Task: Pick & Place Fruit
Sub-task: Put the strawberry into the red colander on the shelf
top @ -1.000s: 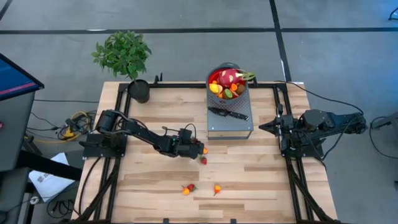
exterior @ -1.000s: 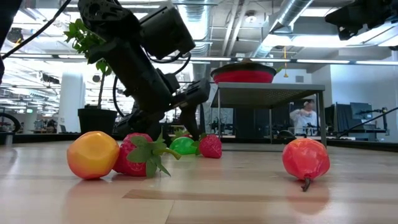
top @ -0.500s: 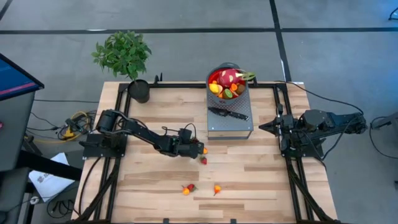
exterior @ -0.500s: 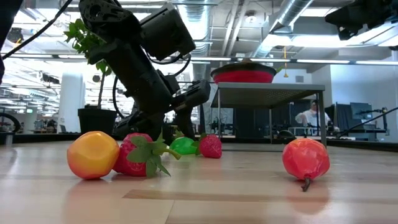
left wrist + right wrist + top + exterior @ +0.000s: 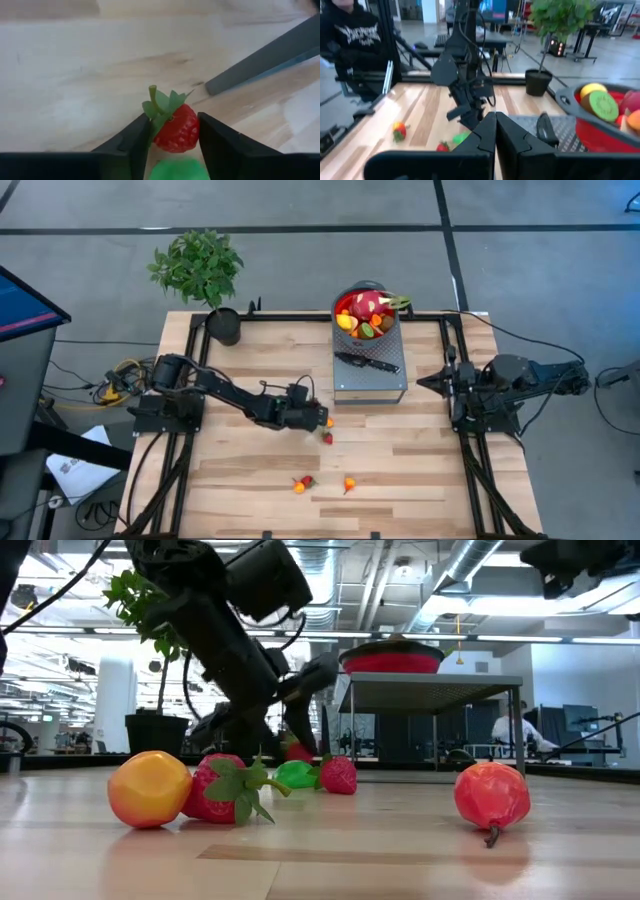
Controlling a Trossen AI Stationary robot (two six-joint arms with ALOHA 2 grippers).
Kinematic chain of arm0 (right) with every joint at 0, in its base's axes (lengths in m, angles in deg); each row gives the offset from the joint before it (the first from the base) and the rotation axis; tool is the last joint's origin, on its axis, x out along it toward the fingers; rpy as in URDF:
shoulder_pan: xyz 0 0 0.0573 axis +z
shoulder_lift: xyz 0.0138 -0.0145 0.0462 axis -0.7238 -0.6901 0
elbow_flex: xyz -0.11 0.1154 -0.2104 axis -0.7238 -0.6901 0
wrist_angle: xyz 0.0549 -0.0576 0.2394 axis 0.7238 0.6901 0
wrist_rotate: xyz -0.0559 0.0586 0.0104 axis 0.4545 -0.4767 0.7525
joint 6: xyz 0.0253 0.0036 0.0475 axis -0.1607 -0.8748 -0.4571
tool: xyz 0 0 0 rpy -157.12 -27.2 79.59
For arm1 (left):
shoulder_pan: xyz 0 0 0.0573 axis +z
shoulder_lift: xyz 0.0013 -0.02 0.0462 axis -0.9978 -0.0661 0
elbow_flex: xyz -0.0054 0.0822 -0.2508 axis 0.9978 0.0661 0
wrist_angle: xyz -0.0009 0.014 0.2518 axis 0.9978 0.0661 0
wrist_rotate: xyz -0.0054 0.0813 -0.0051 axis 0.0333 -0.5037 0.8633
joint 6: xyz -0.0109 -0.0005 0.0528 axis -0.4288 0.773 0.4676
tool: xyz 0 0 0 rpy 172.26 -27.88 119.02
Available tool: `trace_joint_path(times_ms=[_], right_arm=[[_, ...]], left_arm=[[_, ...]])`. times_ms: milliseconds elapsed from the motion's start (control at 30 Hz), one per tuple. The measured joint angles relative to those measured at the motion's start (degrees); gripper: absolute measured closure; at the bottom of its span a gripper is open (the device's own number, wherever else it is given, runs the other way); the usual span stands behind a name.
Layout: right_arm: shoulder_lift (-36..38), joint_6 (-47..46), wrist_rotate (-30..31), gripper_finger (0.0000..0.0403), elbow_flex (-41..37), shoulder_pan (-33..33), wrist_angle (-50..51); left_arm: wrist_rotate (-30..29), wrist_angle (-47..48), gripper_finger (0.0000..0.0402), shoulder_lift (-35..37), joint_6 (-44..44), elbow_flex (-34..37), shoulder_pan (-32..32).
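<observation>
The pick step was in hand. Near the middle of the high view, the left gripper (image 5: 172,137) had closed partway onto a small bumpy red strawberry (image 5: 175,134) with a green leafy cap, just above the pale wooden worktop (image 5: 400,450). Next, I judge, it needed carrying to the round red bowl (image 5: 366,315) on the grey metal stand (image 5: 370,380). The right gripper (image 5: 495,131) waited at the right edge, fully closed and empty.

No text can be read; white lettering on a person's dark sweatshirt (image 5: 357,34) is illegible.
</observation>
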Motion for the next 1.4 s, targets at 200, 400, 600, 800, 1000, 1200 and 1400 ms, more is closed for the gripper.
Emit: trace_joint_path(times_ms=[200,400,600,800,1000,1200,1400], right_arm=[[-2.92,0.50,-0.02,0.0402,2.30,0.02,-1.95],[-9.33,0.61,-0.04,0.0403,10.61,0.01,1.27],[-16.81,4.40,-0.06,0.0403,21.71,0.00,7.85],[-21.18,9.17,-0.17,0.0403,25.20,-0.01,8.52],[-21.39,6.27,-0.20,0.0403,20.68,-0.01,7.50],[-18.53,5.05,-0.22,0.0403,9.44,-0.01,-4.23],[-18.53,8.76,-0.22,0.0403,1.53,-0.13,-18.01]], left_arm=[[-0.29,0.17,0.0259,5.52,6.33,-0.02,1.44],[-0.44,0.27,0.0251,10.83,12.42,-0.04,2.52],[-0.53,0.35,0.0258,15.28,17.14,-0.04,3.18],[-0.74,0.31,0.0253,19.90,21.85,-0.04,3.25],[-0.72,-0.06,0.0257,24.69,26.54,-0.07,3.25],[-0.68,-0.20,0.0256,28.16,29.43,-0.07,3.23],[1.72,-0.37,0.0255,29.00,29.59,-0.07,3.41]])
